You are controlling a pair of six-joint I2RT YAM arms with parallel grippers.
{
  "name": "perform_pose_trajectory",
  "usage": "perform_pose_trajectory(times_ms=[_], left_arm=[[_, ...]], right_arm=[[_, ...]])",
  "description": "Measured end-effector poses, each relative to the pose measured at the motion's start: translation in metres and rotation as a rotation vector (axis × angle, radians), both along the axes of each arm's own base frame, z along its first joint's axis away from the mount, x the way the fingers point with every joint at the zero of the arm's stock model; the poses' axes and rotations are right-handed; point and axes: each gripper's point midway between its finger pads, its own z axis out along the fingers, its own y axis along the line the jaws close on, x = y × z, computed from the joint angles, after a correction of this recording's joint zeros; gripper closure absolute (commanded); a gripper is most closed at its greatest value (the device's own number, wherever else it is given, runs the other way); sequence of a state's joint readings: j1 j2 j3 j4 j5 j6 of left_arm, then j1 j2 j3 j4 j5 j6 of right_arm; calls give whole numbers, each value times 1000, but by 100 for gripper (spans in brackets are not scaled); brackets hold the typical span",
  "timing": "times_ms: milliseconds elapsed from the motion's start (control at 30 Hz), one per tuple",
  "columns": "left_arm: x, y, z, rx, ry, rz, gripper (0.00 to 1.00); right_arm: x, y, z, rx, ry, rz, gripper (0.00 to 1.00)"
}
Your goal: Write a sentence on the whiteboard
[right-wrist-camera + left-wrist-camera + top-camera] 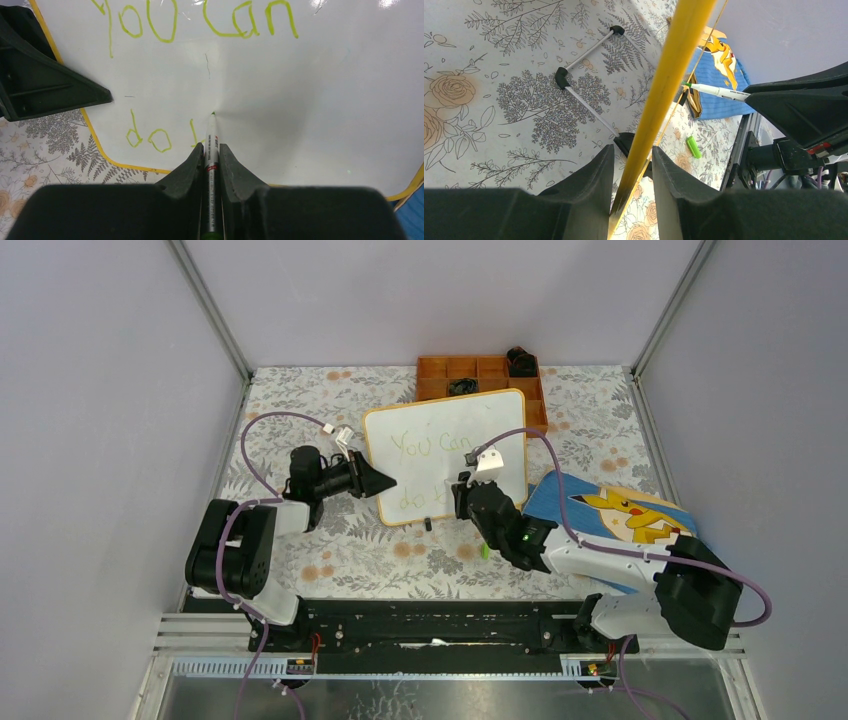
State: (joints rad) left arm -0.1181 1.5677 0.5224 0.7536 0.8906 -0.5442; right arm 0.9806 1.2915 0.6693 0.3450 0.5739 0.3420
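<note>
beyond the whiteboard [430,475] lies an orange tray [425,380]; left tool [383,480] grips the board's left edge, right tool [210,152] grips a marker [212,135].

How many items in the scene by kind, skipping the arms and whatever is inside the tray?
whiteboard: 1
marker: 1
green cap: 1
orange tray: 1
blue cloth: 1
Total: 5
</note>
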Motion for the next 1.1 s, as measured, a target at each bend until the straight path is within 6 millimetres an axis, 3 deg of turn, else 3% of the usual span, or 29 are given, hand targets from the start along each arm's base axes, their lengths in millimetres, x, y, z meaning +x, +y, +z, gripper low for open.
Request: perform_pose_trajectory(times_ms=[267,667,1100], left_arm=[[0,0,0,1,4,0,61],[0,-1,-1,10,-3,-1,60],[-1,-2,-1,18,-8,-4,60]], right_arm=[[-1,1,-2,2,8,6,100],[-16,-11,-27,-24,61,27,100],[-25,-13,-42,-26,110,43,100]])
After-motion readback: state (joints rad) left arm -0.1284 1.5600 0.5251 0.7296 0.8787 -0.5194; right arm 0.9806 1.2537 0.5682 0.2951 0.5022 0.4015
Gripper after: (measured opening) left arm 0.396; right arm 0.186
